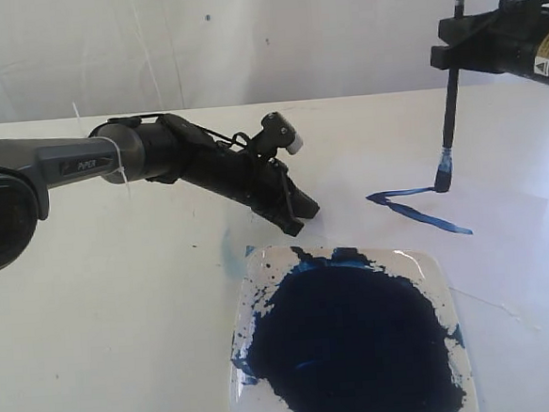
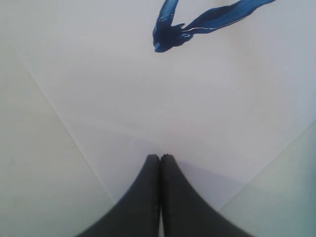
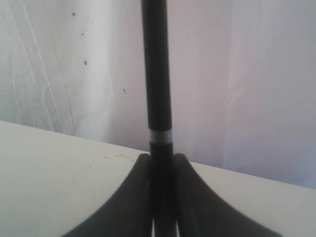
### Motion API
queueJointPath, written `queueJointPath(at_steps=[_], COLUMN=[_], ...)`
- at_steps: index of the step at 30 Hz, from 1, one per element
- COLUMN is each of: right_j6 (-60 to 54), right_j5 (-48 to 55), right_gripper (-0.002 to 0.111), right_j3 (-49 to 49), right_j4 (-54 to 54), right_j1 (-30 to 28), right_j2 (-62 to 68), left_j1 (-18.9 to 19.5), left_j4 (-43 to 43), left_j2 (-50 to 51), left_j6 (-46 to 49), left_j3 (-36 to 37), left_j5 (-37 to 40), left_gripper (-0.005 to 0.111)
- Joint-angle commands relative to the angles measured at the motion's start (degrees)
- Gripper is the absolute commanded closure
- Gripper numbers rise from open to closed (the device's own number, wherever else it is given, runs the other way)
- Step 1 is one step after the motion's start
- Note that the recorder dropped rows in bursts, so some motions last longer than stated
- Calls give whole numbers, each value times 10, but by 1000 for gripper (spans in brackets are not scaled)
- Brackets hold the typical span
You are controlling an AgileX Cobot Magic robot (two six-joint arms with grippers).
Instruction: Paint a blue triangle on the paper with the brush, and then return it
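Dark-blue paint [image 1: 350, 347] fills the clear dish [image 1: 447, 283]; the brush [image 1: 452, 90] stands upright.

The brush [image 1: 452, 90] runs off the top edge; the paint dish [image 1: 415, 257] is cropped below; the paper [image 1: 508, 180] seems nearly edgeless.

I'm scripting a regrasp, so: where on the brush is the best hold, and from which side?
Hold the brush on its black handle, well above the paint-covered tip. It stands upright and thin, so come from the side, jaws across the shaft, like the right gripper.
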Motion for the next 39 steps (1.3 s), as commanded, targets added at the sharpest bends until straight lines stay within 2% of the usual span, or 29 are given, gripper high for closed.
queueJointPath(at_steps=[1,39], right_j6=[-50,-72], right_j5=[-16,-30], right_gripper=[108,108], right_j3=[-4,-4], right_j4=[28,83], right_j1=[-5,-5], right_j2=[11,37], left_j1=[-2,-2], left_j4=[-4,-4], left_j2=[-2,-2], left_j6=[4,4], left_j3=[-2,-2], left_j5=[17,17], left_gripper=[107,107])
